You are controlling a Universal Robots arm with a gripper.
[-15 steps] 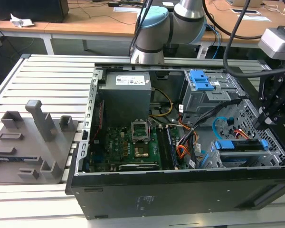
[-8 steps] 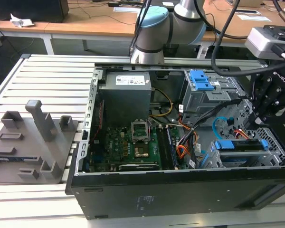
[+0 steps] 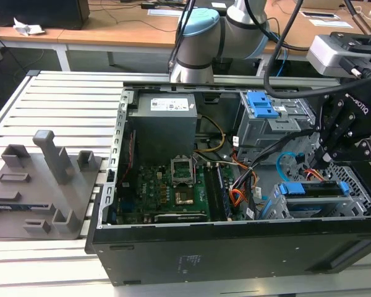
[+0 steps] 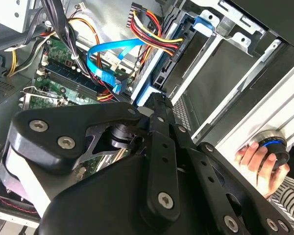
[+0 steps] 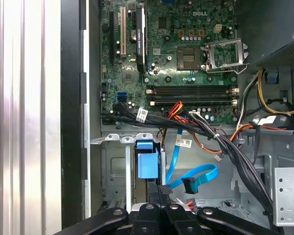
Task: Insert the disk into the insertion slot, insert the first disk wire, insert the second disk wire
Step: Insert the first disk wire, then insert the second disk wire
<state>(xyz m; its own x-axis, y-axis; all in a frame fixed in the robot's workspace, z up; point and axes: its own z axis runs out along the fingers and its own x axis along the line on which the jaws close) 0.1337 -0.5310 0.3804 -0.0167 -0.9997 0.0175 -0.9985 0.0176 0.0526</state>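
- case (image 3: pixel 235 250) open; disk (image 3: pixel 314 190) in its blue carrier sits in slot (image 3: pixel 357 177), exterior view's right
- gripper (image 3: pixel 322 162) closed, tips just above disk
- blue cable (image 5: pixel 198 175) near gripper
- PSU (image 3: pixel 164 127) white label, print illegible

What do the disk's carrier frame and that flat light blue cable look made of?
The carrier frame looks like moulded plastic: uniform bright blue, dull finish. The flat light blue cable is probably flexible plastic sheathing; it curls smoothly with slight sheen.
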